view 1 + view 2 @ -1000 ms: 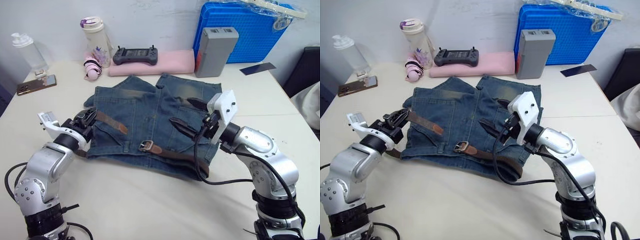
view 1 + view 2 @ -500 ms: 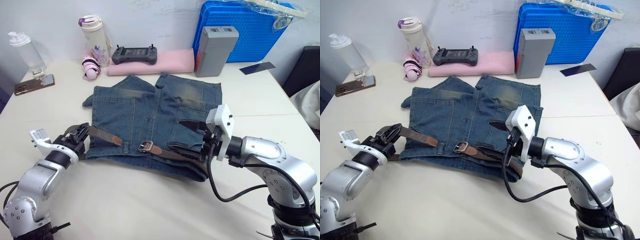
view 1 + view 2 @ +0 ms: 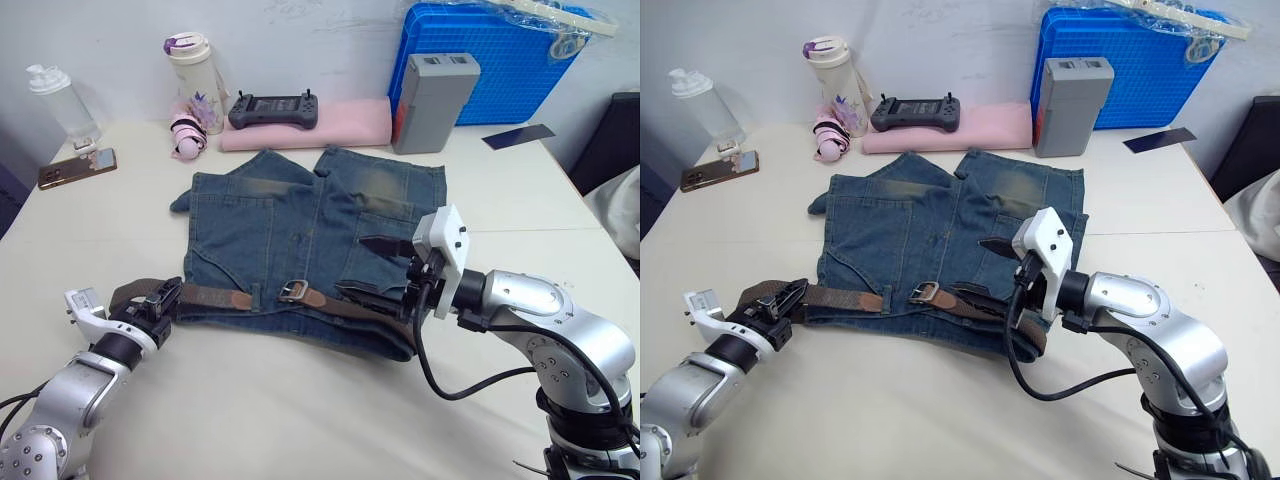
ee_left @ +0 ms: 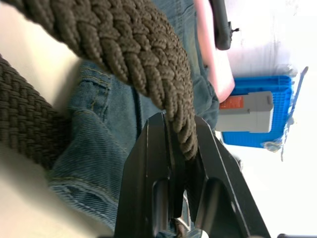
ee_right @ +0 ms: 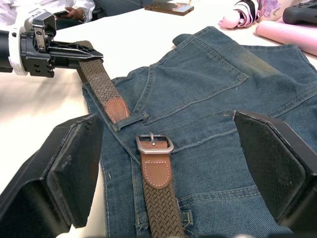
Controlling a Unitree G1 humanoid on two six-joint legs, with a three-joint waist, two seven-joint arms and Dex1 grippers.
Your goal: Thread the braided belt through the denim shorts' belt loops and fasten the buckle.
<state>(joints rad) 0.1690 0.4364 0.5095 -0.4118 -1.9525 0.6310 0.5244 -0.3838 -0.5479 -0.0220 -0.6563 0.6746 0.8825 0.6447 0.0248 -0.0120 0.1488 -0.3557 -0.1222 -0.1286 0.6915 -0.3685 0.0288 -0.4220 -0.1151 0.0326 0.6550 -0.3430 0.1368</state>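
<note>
The braided belt [image 3: 335, 305] lies along the near waistband of the denim shorts [image 3: 300, 225], which are spread flat on the table [image 3: 300, 410]. Its silver buckle [image 5: 154, 144] sits unfastened near the middle of the waistband, joined to a tan leather tab. Left of the buckle, the belt's tan tip [image 5: 117, 108] rests just at a belt loop [image 5: 130, 120], and from there the woven strap runs out past the left edge of the shorts. The left gripper [image 3: 775, 303] is raised above the table just left of the shorts, its two black fingers [image 4: 148, 183] closed tight on the strap, which bends into a loop at that point. The right gripper [image 3: 385, 270] hovers over the right side of the shorts with its fingers spread wide and holding nothing, one above a back pocket and the other well above the belt. At the far edge of the table stand a lidded bottle [image 3: 193, 80], a black game controller [image 3: 273, 108] on a pink pad [image 3: 330, 125], a grey box [image 3: 433, 100] and a blue crate [image 3: 495, 60]; a phone [image 3: 75, 168] lies far left.
</note>
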